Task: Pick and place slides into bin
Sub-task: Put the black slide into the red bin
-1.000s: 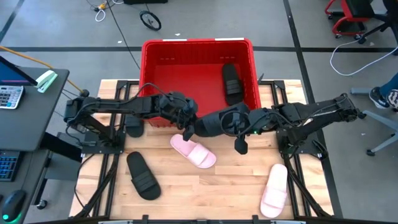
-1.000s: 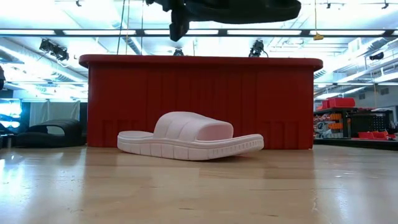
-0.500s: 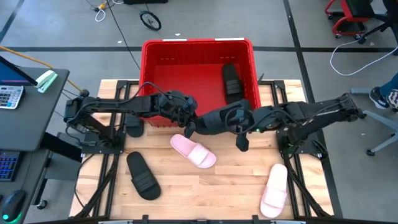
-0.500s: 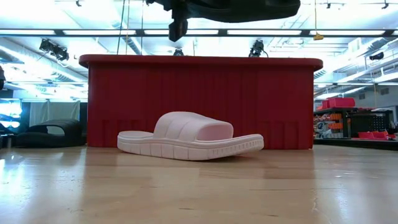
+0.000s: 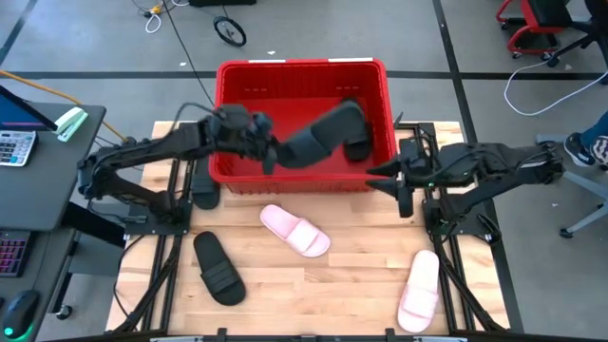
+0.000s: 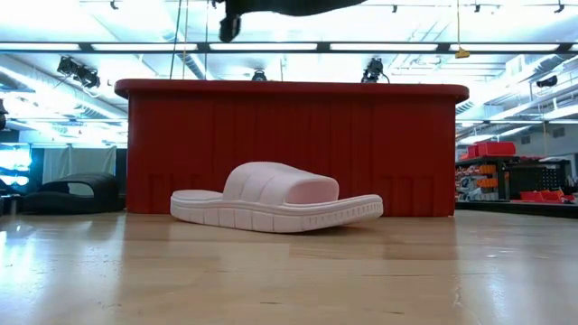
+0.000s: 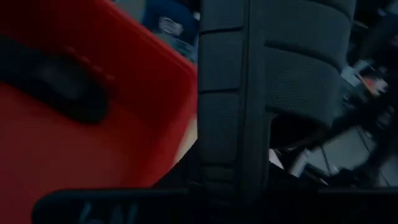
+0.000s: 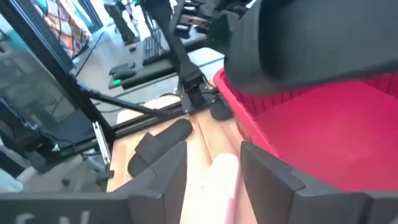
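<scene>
With the left end effector (image 5: 269,152) clamped on a black slide (image 5: 318,138) above the bin (image 5: 380,71), release only once inside the rim; the right end effector (image 5: 401,180), open, waits beside the bin.

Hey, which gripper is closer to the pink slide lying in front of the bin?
Left. The left gripper hangs over the bin holding a black slide, just behind the pink slide. The right gripper sits farther off, beside the bin's right corner.

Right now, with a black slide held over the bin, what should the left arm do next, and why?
Probably open the left gripper to drop the black slide: it hangs over the bin, above its red floor, while the right gripper waits open beside the bin.
</scene>
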